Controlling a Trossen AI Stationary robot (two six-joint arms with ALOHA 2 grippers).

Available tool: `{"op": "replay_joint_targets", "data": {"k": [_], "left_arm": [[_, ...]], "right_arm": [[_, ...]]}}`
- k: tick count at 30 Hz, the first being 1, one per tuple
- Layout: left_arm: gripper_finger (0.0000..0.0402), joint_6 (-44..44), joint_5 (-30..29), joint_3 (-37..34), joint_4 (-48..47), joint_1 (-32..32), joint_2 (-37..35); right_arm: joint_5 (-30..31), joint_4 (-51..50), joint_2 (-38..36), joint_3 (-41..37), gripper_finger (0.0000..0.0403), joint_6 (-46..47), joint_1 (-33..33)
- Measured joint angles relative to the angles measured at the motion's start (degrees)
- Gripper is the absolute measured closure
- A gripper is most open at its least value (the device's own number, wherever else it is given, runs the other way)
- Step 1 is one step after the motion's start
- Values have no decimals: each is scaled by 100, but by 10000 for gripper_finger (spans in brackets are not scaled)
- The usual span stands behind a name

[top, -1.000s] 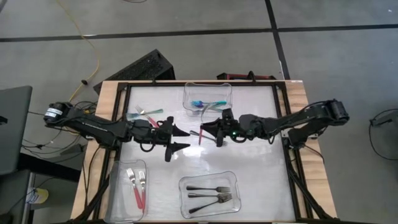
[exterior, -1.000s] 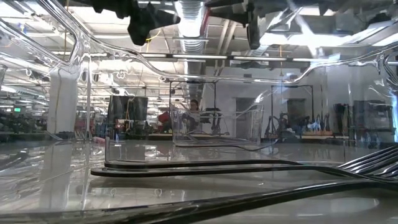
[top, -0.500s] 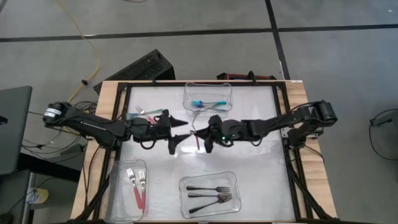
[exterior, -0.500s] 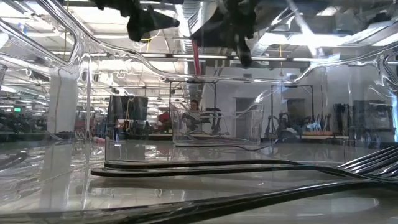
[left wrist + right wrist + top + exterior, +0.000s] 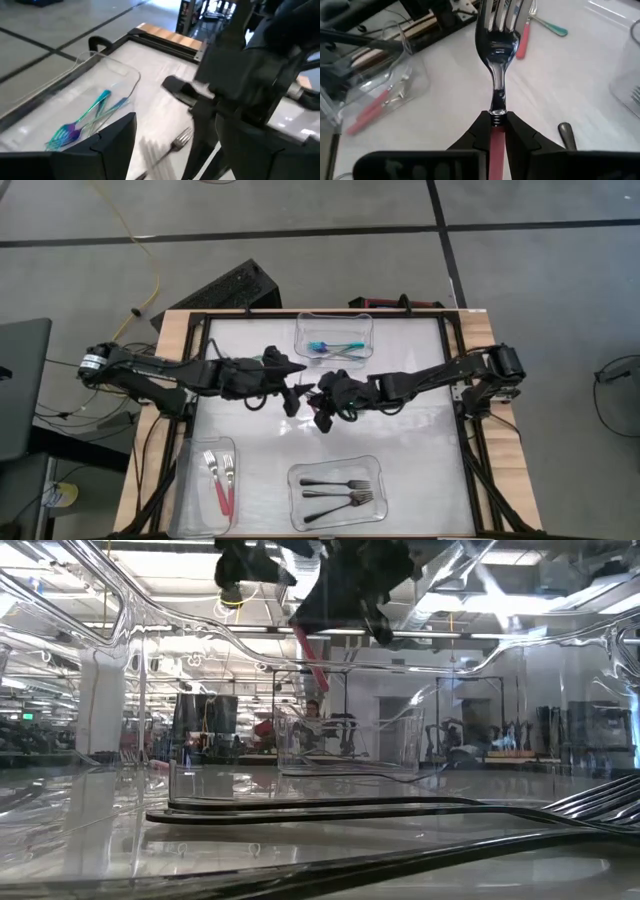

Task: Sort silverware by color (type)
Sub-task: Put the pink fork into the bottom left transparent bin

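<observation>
Just below the teal-fork bin (image 5: 334, 340), the right gripper (image 5: 322, 402) clamps a red fork (image 5: 496, 65), its tines plain only from the wrist; the left gripper (image 5: 292, 383) gapes beside it.

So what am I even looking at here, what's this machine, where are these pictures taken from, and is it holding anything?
It is a robot with two dark arms working at a white table. One camera looks straight down from above, one sits at table-top height, and one rides on each wrist.

On the table stand three clear bins: one with teal forks, one with red-handled forks, one with black forks. A few more forks lie loose on the table, seen past the right pincer.

The right pincer is shut on a red-handled fork, held above the middle of the table. The left pincer is open and empty, right beside it, perhaps ready to take the fork.
</observation>
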Motion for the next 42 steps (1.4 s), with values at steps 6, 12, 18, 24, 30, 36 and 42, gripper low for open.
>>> {"op": "replay_joint_targets", "data": {"k": [6,12,18,24,30,36,42], "left_arm": [[145,-327,-276,205,-560,17,206],[145,-438,-908,493,-1394,-28,2],[145,-159,-1083,515,-1440,-29,-198],[145,285,-472,516,-1994,37,-169],[146,269,1471,512,-3368,606,253],[146,3058,3485,510,-3543,821,1104],[146,3878,3474,509,-3571,539,2055]], "right_arm": [[-8,-251,121,215,349,-128,-41],[136,-298,73,235,382,-164,-35],[143,-334,75,235,386,-153,-37],[138,-350,75,233,372,-151,-37],[5,-460,75,231,382,-148,-37],[-136,-603,75,229,363,-100,7],[-335,-976,75,224,361,125,16]]}}
